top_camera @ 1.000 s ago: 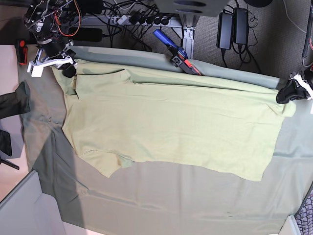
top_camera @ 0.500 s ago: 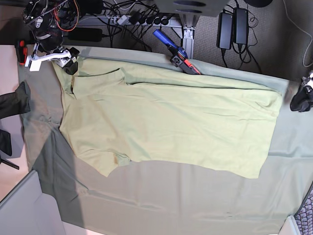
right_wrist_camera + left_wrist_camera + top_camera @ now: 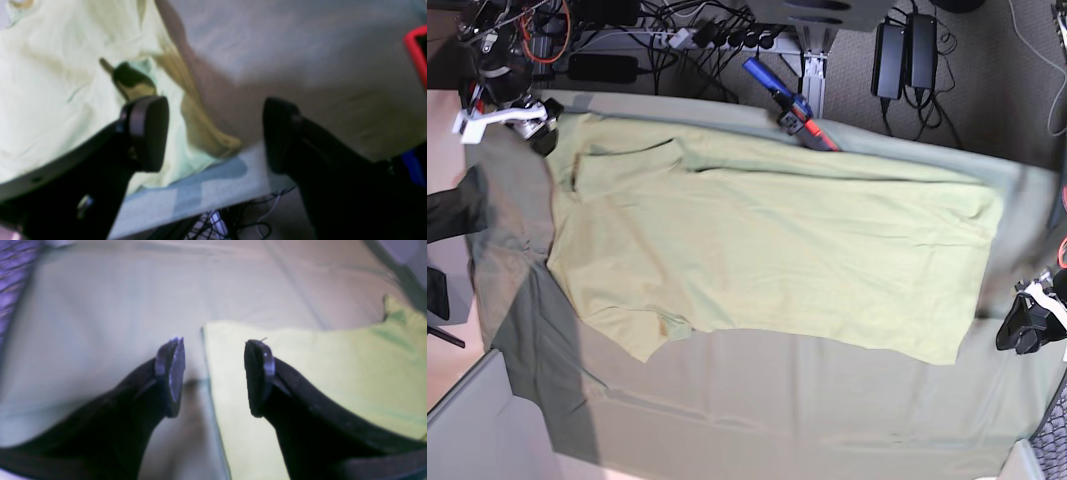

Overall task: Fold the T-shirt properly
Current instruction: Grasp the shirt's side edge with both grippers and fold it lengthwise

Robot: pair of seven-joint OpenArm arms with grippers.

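- The desk (image 3: 757, 420) under its grey-green cloth (image 3: 827, 400) leaves me bare room along the far side; at its near edge lie cables and a blue tool (image 3: 784, 103).
- The shirt (image 3: 767, 245) lies flat across the middle, neck toward my right. I judge it light, limp and apt to drag, so I would pinch corners or hems, not the middle.
- My left hand (image 3: 1027, 325) hangs spread and empty, just off the hem corner (image 3: 208, 331).
- My right hand (image 3: 527, 125) is spread, empty, beside the shoulder edge (image 3: 200, 133).

Both wrist views are soft and blurred; the base view is unevenly lit and mostly sharp.
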